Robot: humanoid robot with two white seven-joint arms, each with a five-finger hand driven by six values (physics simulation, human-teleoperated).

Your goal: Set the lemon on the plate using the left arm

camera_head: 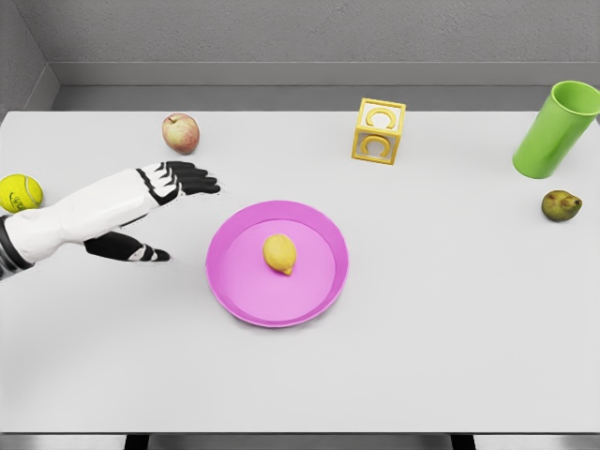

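Far left on the desk [112, 356] we see a tennis ball [19, 192] at the edge, untouched. Next, our left hand [155, 211] hovers over the desk just left of the plate, fingers [192, 178] extended and spread, thumb apart below, holding nothing. Behind it sits an apple [181, 133], clear of the arm. Middle: the pink plate [234, 291] with the lemon [279, 254] resting inside it, near centre, free of the hand. So we judge placement done: lemon is on the plate and released. What's left, as far as we can tell, is only pulling the arm back to rest. Further right, a yellow letter cube [379, 131] stands near the back, then a tilted green cup [557, 129] and a small dark pear [561, 205] at far right, all well apart from the plate. Right arm isn't visible.
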